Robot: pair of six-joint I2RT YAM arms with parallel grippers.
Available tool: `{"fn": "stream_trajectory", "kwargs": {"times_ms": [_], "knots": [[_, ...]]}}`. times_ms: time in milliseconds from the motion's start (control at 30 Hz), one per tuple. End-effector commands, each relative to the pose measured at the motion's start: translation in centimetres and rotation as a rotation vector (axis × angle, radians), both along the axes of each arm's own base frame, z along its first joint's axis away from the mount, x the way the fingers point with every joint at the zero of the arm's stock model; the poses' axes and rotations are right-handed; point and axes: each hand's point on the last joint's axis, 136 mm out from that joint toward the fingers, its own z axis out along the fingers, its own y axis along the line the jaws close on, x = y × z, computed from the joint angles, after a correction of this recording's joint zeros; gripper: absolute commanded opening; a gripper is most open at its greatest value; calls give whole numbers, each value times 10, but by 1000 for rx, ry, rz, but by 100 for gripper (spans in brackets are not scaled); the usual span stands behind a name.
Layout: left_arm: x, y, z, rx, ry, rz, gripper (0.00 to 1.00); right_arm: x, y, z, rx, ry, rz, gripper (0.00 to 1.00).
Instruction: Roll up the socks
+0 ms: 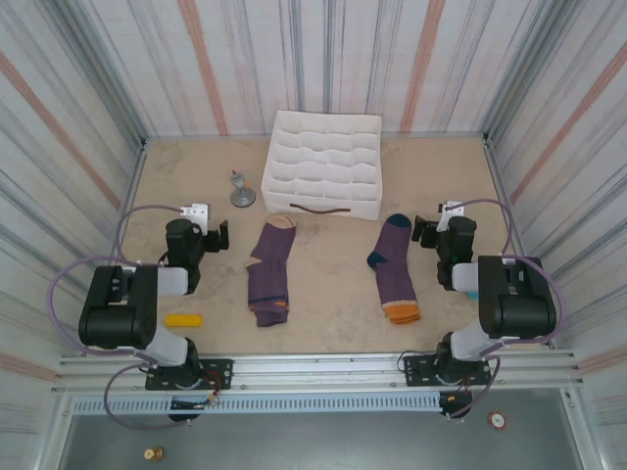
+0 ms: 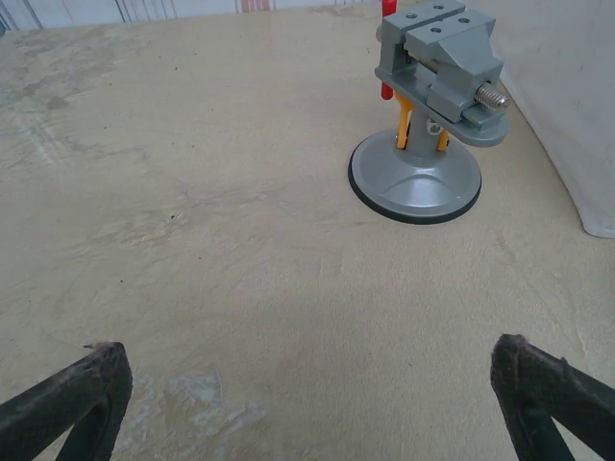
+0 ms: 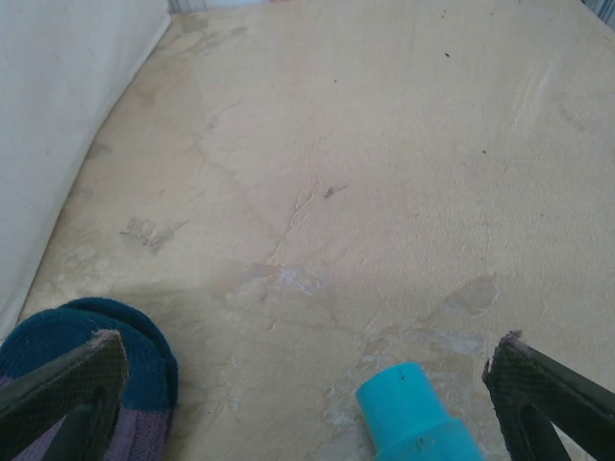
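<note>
Though hanging low over the tan table (image 2: 192, 192), grips nothing with the left gripper (image 2: 307, 353): spread wide, with only bare surface between the dark fingertips (image 2: 91, 379). Ahead and to the right of it, a small grey vise (image 2: 423, 125) upright on a round base, near the white wall of the divided box (image 2: 577, 125). Likewise spread wide and holding nothing at the right gripper (image 3: 307, 338). At the bottom edge of that wrist view, a teal cylinder (image 3: 413, 418) nearer the right finger, and the dark toe of the navy-toed sock (image 3: 58, 331) poking in behind the left one; cannot tell whether touching.

Further out, from overhead, both socks flat on the table between the two arms, well apart from each other, in front of the box. On the left, the plain purple sock (image 1: 269, 271), long axis running near to far with a slight lean, tan toe pointing toward the box, cuff end toward the arm bases. On the right, the navy-toed sock the same way round: navy toe toward the box, orange cuff toward the near edge, navy heel bulging left, long axis again near to far. Neither rolled. Beside the left arm, a small yellow block (image 1: 183, 318)
</note>
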Motion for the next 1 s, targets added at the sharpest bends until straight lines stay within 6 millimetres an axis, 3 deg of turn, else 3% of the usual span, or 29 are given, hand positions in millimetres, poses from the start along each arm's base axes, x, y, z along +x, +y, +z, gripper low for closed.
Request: {"fn": "stream_trajectory", "kwargs": {"times_ms": [0, 967], "knots": [[8, 2, 10, -4, -38, 15, 99, 7, 1, 7, 7, -28, -5, 99], [8, 2, 11, -2, -39, 17, 99, 7, 0, 7, 13, -27, -4, 99]]}}
